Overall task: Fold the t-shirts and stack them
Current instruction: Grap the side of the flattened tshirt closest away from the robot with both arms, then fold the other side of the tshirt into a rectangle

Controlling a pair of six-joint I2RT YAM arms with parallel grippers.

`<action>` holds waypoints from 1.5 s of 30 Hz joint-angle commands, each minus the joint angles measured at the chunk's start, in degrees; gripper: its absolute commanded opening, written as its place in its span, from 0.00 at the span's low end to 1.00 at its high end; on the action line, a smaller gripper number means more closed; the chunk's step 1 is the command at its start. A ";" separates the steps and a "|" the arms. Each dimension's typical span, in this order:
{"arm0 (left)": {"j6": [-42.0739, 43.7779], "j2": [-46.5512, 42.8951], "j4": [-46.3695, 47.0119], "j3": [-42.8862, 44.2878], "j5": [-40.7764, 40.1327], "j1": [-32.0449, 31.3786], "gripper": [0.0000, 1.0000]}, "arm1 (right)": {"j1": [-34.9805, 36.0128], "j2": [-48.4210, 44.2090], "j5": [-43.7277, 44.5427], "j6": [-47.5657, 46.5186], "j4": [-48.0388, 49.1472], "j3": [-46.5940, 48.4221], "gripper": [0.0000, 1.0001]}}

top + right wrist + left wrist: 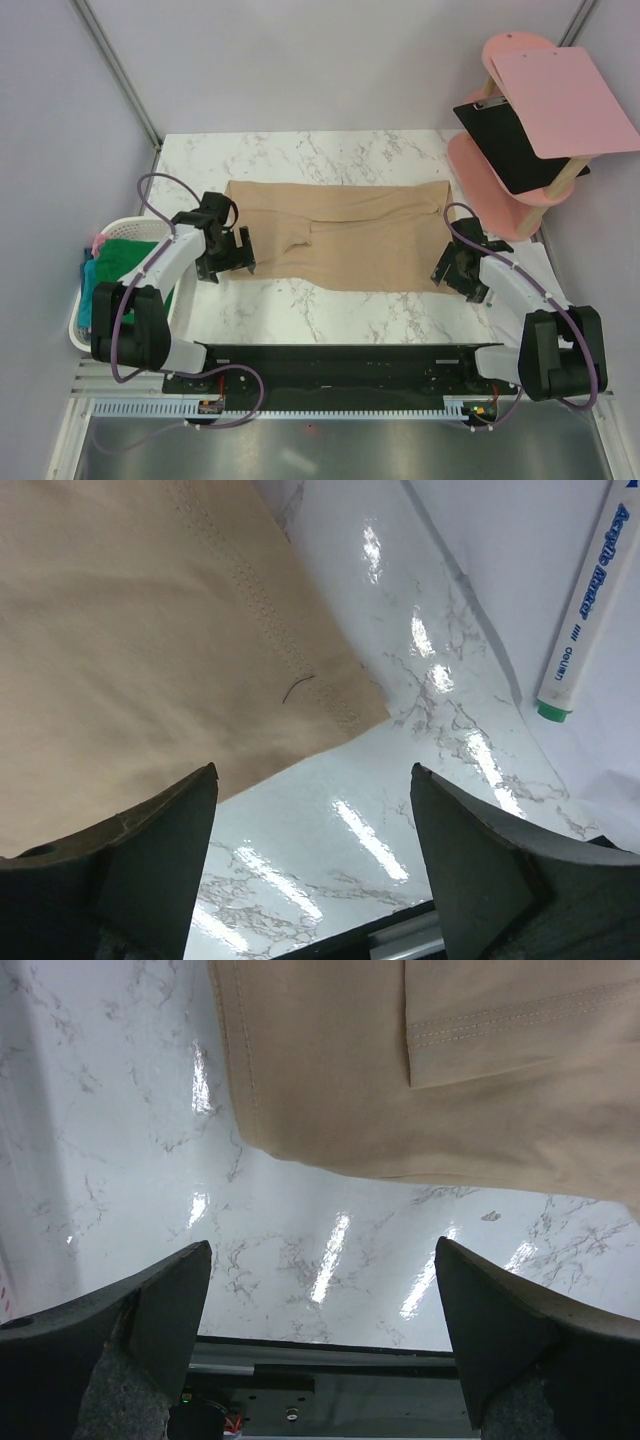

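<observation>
A large tan t-shirt [340,235] lies flat on the marble table as a wide folded rectangle. My left gripper [228,260] hovers open at its near-left corner; the left wrist view shows the tan t-shirt's edge [420,1070] beyond my left gripper [325,1260], with only bare marble between the fingers. My right gripper [455,270] is open at the near-right corner; the tan t-shirt's stitched hem corner [200,650] lies just past my right gripper [312,775], untouched. A green t-shirt [130,258], a teal one [90,285] and a bit of a pink one [98,243] sit in the basket.
A white slatted basket [78,335] stands off the table's left edge. At the back right a pink stand [480,165] carries a black clipboard [510,145] and a pink clipboard [560,100]. A marker pen [585,610] lies on white paper [520,540] right of the shirt.
</observation>
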 commanded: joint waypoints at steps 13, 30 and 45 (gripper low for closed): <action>1.05 2.96 2.87 0.17 -0.85 -0.21 1.00 | -1.52 3.82 -7.69 1.79 10.74 0.25 0.00; -2.73 15.26 5.59 5.00 -1.20 -1.44 0.66 | -1.52 6.51 -11.09 -3.57 12.84 16.25 0.00; -2.29 6.22 5.24 11.93 5.20 -2.67 0.02 | -1.43 13.11 -12.51 -8.93 16.89 22.05 0.00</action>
